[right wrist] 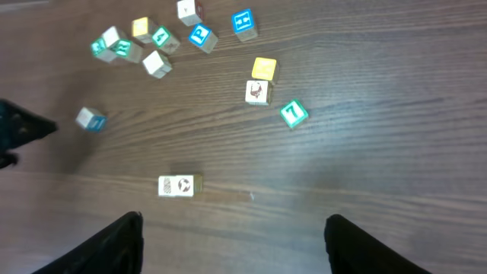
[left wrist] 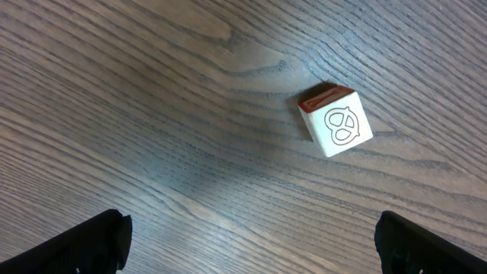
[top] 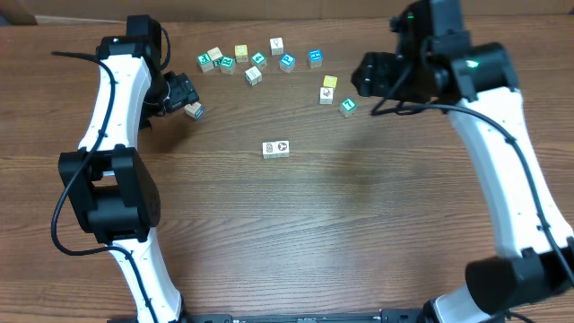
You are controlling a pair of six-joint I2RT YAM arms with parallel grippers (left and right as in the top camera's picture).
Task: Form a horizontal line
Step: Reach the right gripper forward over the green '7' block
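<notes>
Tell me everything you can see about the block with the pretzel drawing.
The pretzel block is a small wooden-looking cube: white top face with a dark-outlined pretzel, one reddish side face. It sits flat on the wood-grain table, turned askew, nothing touching it, clear of the open left gripper.

left end effector point(left wrist: 251, 232) fingers point(left wrist: 90, 245) cut off by the bottom edge

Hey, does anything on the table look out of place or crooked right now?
Nothing looks damaged. The row mid-table holds only two touching cubes, while the loose cubes lie jumbled at all angles along the far side. One pretzel cube sits apart from both, alone by the open left pincer, and looks turned askew to the row.
</notes>
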